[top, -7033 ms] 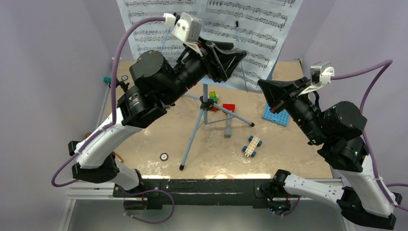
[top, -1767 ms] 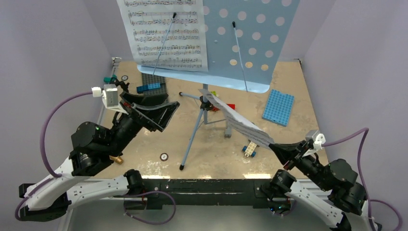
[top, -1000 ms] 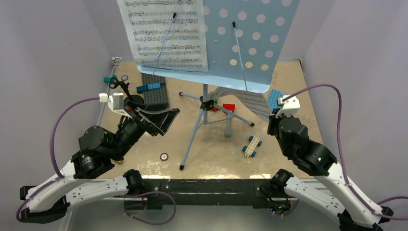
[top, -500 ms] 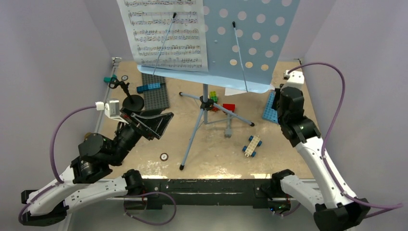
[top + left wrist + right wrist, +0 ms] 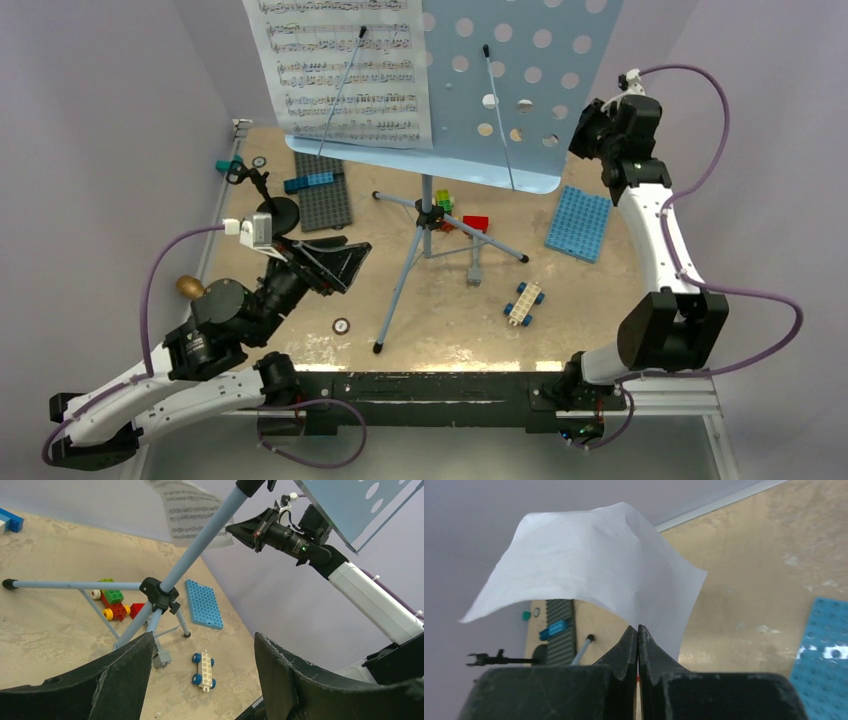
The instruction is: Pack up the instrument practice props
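Note:
The light-blue perforated music stand stands mid-table on its tripod, with one white sheet-music page on its left half. My right gripper is raised at the back right, shut on a second sheet-music page. In the top view the stand's desk hides most of that page; it also shows in the left wrist view. My left gripper is open and empty, raised, left of the tripod. The gold-brown microphone lies at the left edge. The black round-base mic stand stands at the back left.
A grey baseplate with a blue brick lies at the back left and a blue baseplate at the right. Coloured bricks sit by the tripod hub. A white wheeled brick lies front right. A small ring lies near the front.
My right arm has carried the page from the front right, down and back to behind the stand's desk. My left arm has drawn back and lowered, still open, and the microphone has come into view.

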### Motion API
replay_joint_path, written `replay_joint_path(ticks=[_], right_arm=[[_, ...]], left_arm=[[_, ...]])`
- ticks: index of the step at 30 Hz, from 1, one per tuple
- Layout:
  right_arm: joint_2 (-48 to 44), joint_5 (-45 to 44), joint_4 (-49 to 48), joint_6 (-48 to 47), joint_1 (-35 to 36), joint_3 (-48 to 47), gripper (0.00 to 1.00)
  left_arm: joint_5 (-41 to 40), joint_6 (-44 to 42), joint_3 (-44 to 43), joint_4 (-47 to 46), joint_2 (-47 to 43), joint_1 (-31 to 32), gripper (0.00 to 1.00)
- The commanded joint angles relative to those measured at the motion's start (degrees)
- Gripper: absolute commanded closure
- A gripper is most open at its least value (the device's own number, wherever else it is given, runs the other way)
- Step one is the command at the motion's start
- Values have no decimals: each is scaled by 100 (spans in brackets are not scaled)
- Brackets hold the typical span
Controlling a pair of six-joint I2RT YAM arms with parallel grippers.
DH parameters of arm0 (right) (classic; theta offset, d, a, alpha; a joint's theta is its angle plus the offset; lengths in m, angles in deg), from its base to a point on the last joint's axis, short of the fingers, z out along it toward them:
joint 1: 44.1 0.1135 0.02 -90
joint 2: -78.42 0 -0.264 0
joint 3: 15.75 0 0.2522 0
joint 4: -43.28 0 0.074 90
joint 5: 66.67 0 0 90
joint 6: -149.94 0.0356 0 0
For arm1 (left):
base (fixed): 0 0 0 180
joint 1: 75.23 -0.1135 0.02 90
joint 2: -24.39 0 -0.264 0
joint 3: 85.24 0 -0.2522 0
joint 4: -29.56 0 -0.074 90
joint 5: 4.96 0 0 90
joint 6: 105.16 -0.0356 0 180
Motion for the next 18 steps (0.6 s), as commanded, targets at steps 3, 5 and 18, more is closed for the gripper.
replay_joint_path(ticks=[3,5,18], right_arm=[[983,1596,-748,1044,-313,-173,100],[1339,1578,-704,1077,-419,171,100],[1914,1304,-509,665,-806,861,100]], left_arm=[[-35,-196,-35,-128,283,24,23],[-6,-209,-11,-99,356,24,23],[-100,-82,239,47,315,24,23]])
